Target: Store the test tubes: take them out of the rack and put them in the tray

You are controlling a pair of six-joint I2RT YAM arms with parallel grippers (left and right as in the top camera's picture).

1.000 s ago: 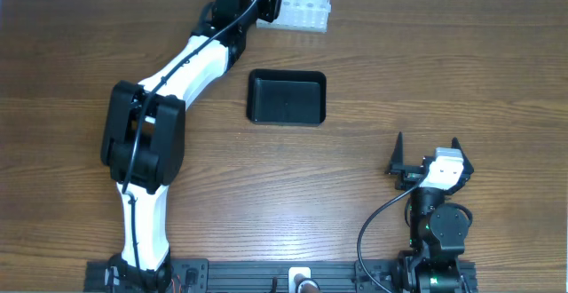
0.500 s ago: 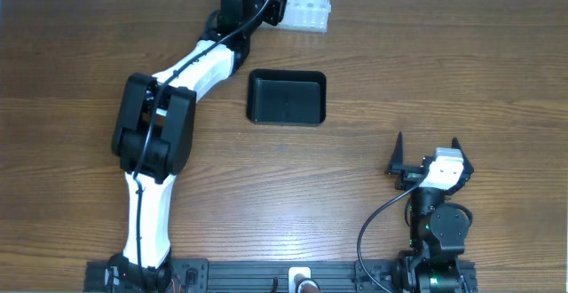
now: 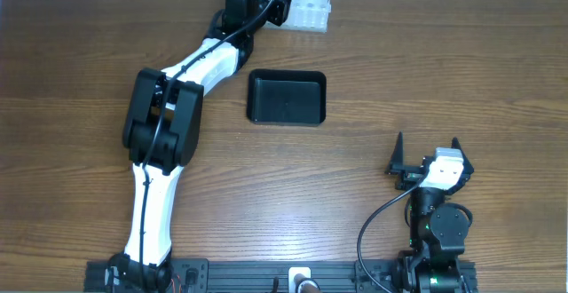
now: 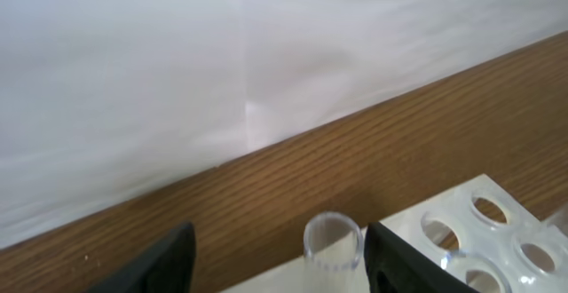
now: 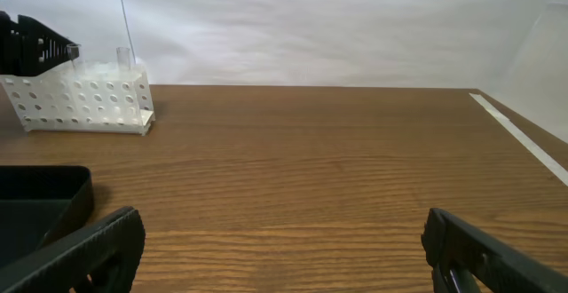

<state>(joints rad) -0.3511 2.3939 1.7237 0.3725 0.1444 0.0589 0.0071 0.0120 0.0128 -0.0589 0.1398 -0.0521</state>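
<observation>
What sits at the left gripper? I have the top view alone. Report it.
Observer: The left gripper, open, straddles an upright tube standing in the rack; neither finger touches it.
Operator: Count the tubes in the rack.
Observer: The right wrist view shows two: that one, and a second tube farther along the rack.

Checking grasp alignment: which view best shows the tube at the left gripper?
Left wrist view: the tube stands close, inside the open left gripper. Right wrist view shows it small, distant; in the top view the arm mostly hides it.
</observation>
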